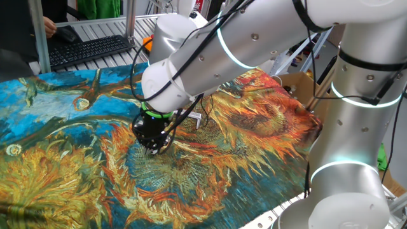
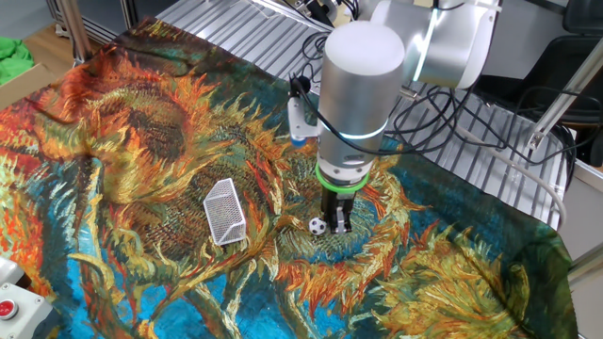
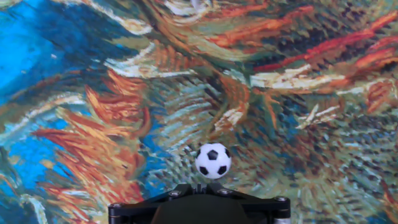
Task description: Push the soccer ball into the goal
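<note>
The arm reaches down to a worktop covered by a cloth printed with sunflowers. The pincer stands upright with its tips at the cloth. In the other fixed view the ball lies just beside the pincer tips, on the side facing the goal; whether ball and fingers touch cannot be told. The goal, a small white mesh frame, stands apart from the ball on the cloth. In the hand view the ball sits just beyond the black pincer body at the lower edge; the fingers themselves show there, closed together. In one fixed view the pincer is small and dark, the ball is hidden behind it, and only a sliver of the goal shows past the arm. A keyboard lies beyond the cloth.
</note>
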Controlling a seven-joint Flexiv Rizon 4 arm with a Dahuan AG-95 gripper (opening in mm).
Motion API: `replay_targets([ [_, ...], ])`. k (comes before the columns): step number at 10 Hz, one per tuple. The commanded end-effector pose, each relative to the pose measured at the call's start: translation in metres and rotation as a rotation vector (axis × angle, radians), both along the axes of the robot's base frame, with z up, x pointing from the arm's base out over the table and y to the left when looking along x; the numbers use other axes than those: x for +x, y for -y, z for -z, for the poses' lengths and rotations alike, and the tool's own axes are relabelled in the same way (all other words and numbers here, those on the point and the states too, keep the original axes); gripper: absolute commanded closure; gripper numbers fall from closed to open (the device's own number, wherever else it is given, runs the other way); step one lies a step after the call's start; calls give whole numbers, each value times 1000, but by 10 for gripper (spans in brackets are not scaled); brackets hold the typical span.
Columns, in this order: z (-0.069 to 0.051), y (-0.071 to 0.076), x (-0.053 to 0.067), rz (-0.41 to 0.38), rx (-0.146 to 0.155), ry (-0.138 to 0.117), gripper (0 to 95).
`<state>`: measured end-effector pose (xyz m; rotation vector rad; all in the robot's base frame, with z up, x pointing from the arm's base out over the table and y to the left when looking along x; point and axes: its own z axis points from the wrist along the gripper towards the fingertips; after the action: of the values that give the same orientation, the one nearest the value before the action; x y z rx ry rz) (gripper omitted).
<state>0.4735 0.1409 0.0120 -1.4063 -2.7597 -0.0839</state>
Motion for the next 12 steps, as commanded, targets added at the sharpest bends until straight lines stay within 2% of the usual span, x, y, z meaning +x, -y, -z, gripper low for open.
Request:
replay_targets([
  [1,8,12,13,-18,-9,12,950],
  [3,12,27,34,-45,-45,14,950],
  [4,10,31,39,-55,-43,10,950],
  [5,4,36,45,-80,-37,-6,950],
  [6,1,38,46,-78,-20,-8,950],
  [9,-2,35,43,-88,-14,-21,950],
  [11,-4,30,37,-122,-15,-35,950],
  [12,-5,28,34,-148,-27,-49,950],
])
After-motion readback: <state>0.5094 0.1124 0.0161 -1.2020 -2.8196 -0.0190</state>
